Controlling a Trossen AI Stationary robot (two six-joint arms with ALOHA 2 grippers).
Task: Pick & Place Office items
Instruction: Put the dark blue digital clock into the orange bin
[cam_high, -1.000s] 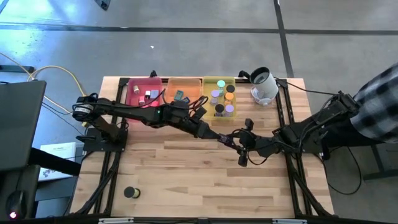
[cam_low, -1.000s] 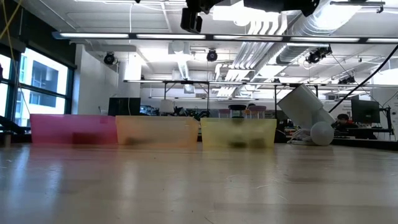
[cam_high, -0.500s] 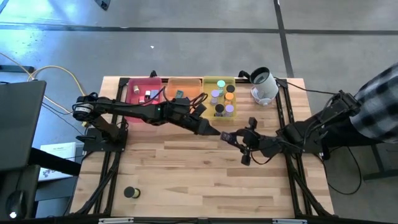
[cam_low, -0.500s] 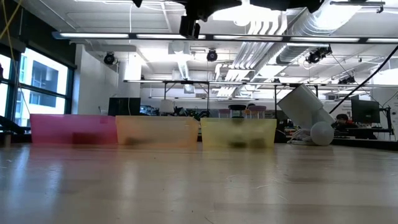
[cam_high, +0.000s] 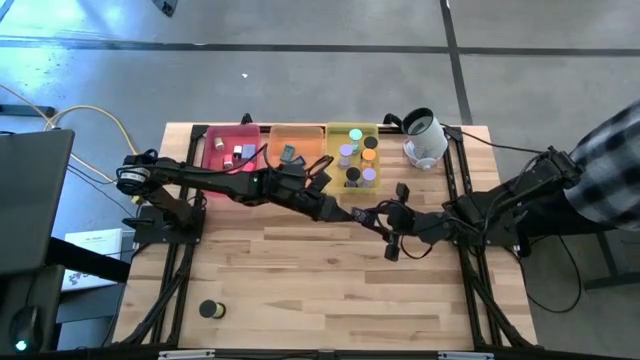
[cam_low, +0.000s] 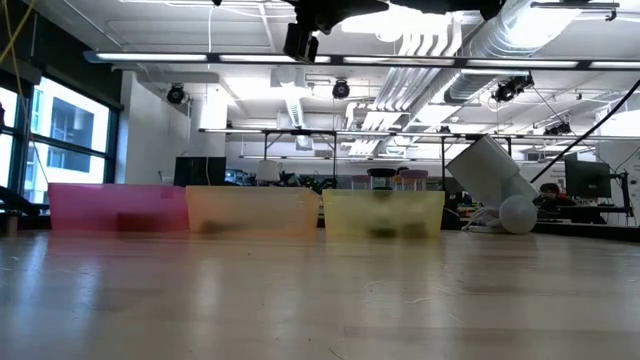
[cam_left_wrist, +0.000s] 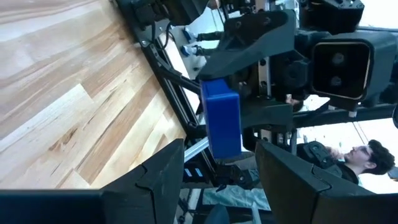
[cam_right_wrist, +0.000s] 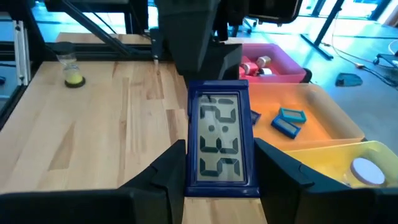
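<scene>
The right gripper (cam_high: 378, 217) pinches a blue clock (cam_right_wrist: 222, 140) in mid-air, just short of the yellow tray (cam_high: 333, 180), long axis pointing toward the left gripper (cam_high: 352, 213). The left one's fingers are spread, the clock's end already between them. Handover likely; left arm nearer the orange tray (cam_high: 272, 137).

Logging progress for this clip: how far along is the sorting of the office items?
Done: small pieces sit in the three translucent trays. In hand: right gripper's jaws clamp a blue rectangular display piece mid-table, left gripper's jaws open around its far end. Left: one short dark cylinder alone near the table's corner.
</scene>
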